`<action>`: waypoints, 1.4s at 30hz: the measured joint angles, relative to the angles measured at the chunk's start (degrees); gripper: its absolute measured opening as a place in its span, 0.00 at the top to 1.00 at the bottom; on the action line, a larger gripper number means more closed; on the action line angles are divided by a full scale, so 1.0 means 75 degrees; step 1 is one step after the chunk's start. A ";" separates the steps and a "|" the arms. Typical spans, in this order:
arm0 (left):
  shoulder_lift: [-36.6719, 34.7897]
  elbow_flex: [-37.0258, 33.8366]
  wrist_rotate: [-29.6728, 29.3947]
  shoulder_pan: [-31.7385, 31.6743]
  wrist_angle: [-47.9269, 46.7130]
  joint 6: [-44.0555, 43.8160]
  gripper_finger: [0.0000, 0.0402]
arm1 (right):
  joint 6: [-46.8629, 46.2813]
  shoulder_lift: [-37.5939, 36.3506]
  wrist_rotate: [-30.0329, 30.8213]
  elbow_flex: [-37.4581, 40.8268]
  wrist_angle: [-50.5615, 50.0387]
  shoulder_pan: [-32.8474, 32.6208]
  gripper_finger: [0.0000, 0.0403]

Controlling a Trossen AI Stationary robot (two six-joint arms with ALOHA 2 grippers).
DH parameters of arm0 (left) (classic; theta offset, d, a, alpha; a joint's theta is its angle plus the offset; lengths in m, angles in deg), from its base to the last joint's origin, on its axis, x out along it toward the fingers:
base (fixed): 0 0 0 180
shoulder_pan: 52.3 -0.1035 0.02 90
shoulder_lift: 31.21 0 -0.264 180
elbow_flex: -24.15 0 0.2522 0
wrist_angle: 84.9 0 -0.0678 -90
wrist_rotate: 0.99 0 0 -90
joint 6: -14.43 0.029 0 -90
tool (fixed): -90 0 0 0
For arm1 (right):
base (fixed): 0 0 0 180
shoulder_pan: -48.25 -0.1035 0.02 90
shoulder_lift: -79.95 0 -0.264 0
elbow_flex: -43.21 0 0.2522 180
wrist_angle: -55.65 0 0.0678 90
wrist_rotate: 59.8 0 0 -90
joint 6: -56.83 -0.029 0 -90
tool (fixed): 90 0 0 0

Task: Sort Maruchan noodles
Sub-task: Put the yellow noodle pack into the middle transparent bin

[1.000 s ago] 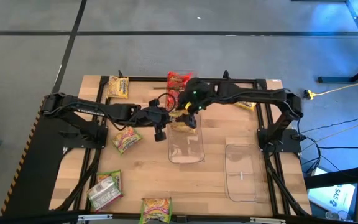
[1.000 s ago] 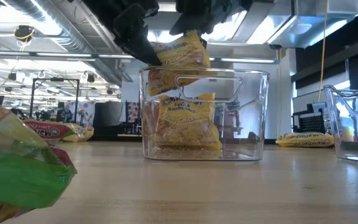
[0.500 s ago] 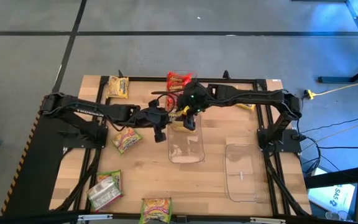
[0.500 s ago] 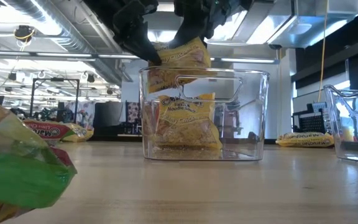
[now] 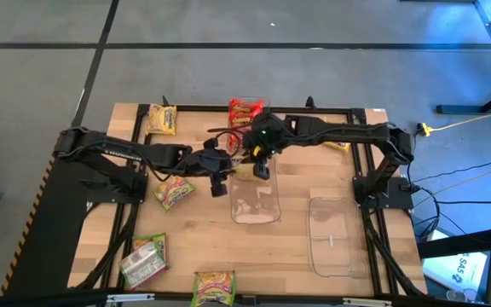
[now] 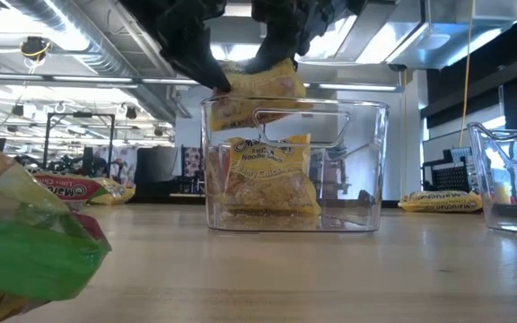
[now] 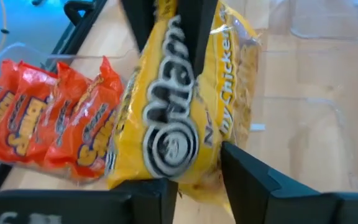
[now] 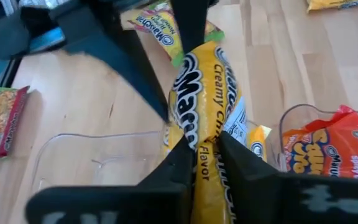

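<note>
A yellow Maruchan packet [image 6: 257, 88] hangs between both grippers, just above the rim of a clear bin [image 6: 366, 170] at mid-table. A second yellow packet [image 6: 267, 179] stands on its lower edge inside that bin. My right gripper [image 8: 207, 165] is shut on the hanging packet. My left gripper [image 7: 194, 186] comes in from the table's left, and its fingers stand apart on either side of the packet's other end. Red packets [image 7: 48, 124] lie in another clear bin at the far edge. My left gripper has the packet's end [image 7: 185, 168] in the gap between its parted fingers, reaching in slanted downward from the table's left. Whether the fingers touch it, I cannot tell. My right gripper pinches the packet [image 8: 205, 146] between its two fingers, coming from above and the right. The packet stretches away past the fingertips, tilted and clear of the bin.
A third clear bin [image 5: 331, 234] stands near the right front. Loose packets lie about: yellow ones at the far left [image 5: 162, 119] and far right [image 5: 337, 145], green-pink ones at the left [image 5: 173, 192], the near left [image 5: 143, 260] and the near edge [image 5: 214, 286].
My right gripper has come down a little toward the left gripper and shut on the yellow packet, which stays above the bin's rim. The left arm has held its place.
</note>
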 joint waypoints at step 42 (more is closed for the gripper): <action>-0.3819 -0.3550 0.0121 0.0659 0.2945 -0.0525 0.71 | 0.0296 -0.0493 0.1853 0.3844 0.3793 -0.1142 0.82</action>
